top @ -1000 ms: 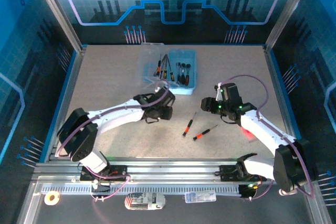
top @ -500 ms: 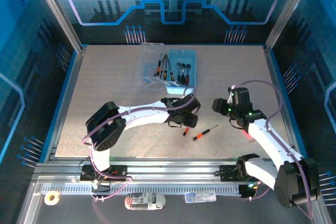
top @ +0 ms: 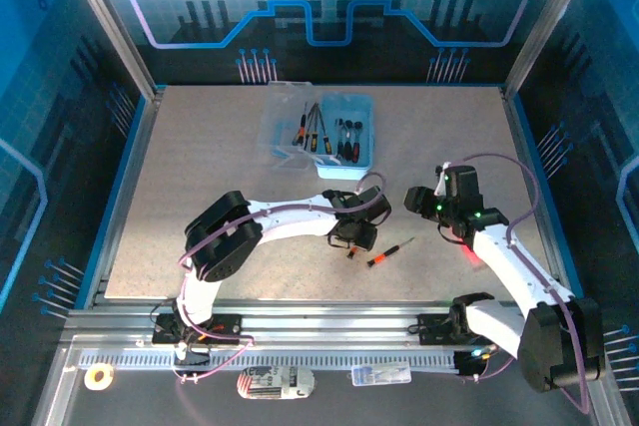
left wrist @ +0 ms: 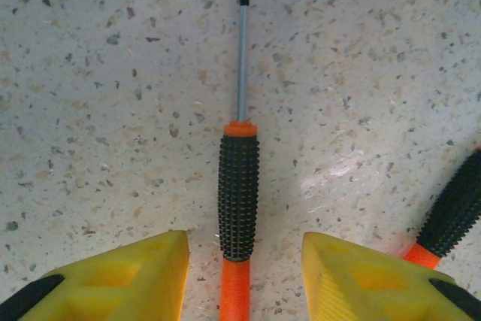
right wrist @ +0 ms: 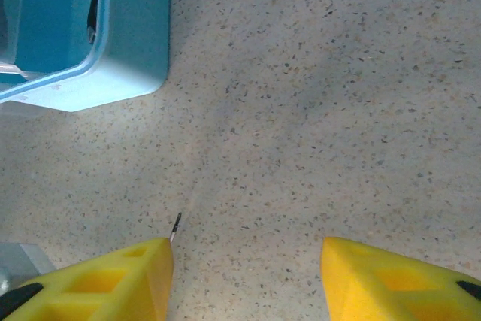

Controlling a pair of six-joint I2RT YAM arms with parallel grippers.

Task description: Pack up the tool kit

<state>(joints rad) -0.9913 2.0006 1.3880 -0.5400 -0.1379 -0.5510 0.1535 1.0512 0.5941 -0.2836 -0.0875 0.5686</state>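
Lining up a pick: the left pincer (left wrist: 244, 261) sits low over an orange-and-black screwdriver (left wrist: 239, 201) lying on the speckled surface (left wrist: 113, 73). Its yellow fingers (left wrist: 143, 276) are spread either side of the handle without touching it, so the next move likely calls for pinching the ribbed grip squarely and carrying it to the open pale-blue tool box (top: 361, 162) further back, where other tools already lie. Left wrist view gives the handle alignment and a second screwdriver (left wrist: 455, 212) just beside it, top view gives the route to the box, and right wrist view has the right pincer (right wrist: 244, 261) spread and empty near the box corner.
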